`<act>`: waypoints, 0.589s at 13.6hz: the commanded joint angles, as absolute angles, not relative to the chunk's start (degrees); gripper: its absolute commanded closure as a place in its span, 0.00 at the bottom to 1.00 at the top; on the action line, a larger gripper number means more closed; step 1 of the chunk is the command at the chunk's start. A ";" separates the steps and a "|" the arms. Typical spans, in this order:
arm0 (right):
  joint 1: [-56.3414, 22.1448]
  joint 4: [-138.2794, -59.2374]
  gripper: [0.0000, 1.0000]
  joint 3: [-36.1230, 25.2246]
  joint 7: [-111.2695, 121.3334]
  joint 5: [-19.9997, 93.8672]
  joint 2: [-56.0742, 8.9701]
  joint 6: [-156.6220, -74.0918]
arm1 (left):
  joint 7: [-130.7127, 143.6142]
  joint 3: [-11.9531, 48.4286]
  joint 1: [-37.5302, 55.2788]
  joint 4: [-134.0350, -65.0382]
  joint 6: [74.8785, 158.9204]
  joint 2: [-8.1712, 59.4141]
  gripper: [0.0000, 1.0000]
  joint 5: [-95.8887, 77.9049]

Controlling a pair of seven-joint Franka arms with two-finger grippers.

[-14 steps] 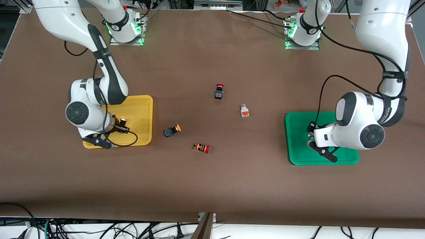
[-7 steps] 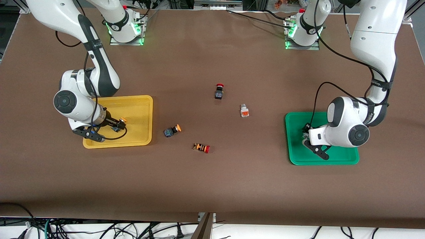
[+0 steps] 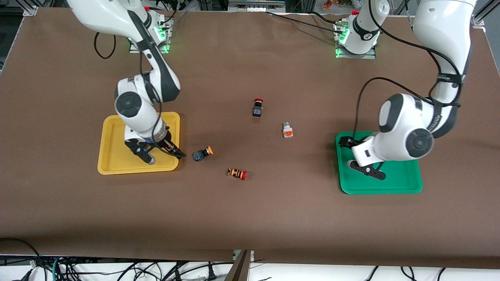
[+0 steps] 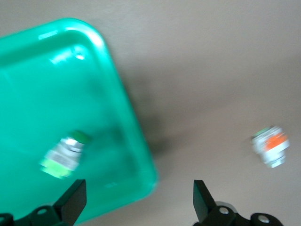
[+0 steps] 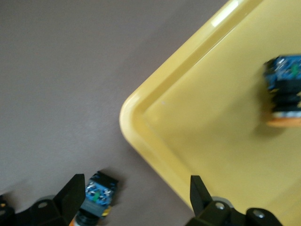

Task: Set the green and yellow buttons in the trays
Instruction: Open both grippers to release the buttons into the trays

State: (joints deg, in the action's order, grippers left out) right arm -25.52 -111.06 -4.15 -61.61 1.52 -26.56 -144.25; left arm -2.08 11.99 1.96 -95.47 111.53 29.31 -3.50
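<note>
Fingers (image 3: 145, 157) spread over yellow tray (image 3: 113, 164), yellow-capped button (image 3: 202, 153) on its side, cap toward left arm's end

The yellow tray (image 3: 113, 150) holds one orange-capped button (image 5: 284, 94) lying on its side; a second orange-capped button (image 3: 202, 153) lies tipped over on the table just beside that tray's corner. The green tray (image 3: 402, 183) holds a white-silver button with a light green block (image 4: 63, 155), on its side, while the white button with an orange block (image 3: 287, 130) lies on the table between the trays, nearer the green tray
</note>
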 commanded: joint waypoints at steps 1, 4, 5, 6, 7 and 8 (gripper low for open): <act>-29.08 -107.77 0.02 -4.66 -69.58 1.93 -30.40 -146.16 | 12.70 15.98 2.46 -96.85 112.93 29.61 0.00 -4.22; -30.84 -106.70 0.02 -4.57 -73.46 2.02 -32.86 -148.17 | 24.66 17.32 7.27 -98.17 116.53 31.11 0.00 -4.22; -31.89 -106.70 0.02 -4.57 -75.13 2.02 -34.18 -150.27 | 28.87 17.31 8.43 -99.83 119.59 31.20 0.00 -4.22; -32.69 -106.70 0.02 -4.57 -76.45 2.20 -35.15 -152.64 | 31.35 17.40 9.57 -101.67 122.84 31.55 0.00 -4.22; -33.22 -106.61 0.02 -4.66 -76.99 2.20 -36.29 -154.23 | 33.29 17.40 11.06 -103.17 126.53 32.34 0.00 -4.22; -33.14 -106.61 0.02 -4.66 -76.99 2.20 -36.91 -155.29 | 36.62 17.40 11.94 -104.66 129.96 32.87 0.00 -4.22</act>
State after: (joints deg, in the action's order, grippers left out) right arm -32.12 -107.80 -4.05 -75.58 1.52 -34.69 -152.84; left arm 31.72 17.62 10.42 -101.41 124.13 32.36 -3.51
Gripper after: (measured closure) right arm 0.018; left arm 0.000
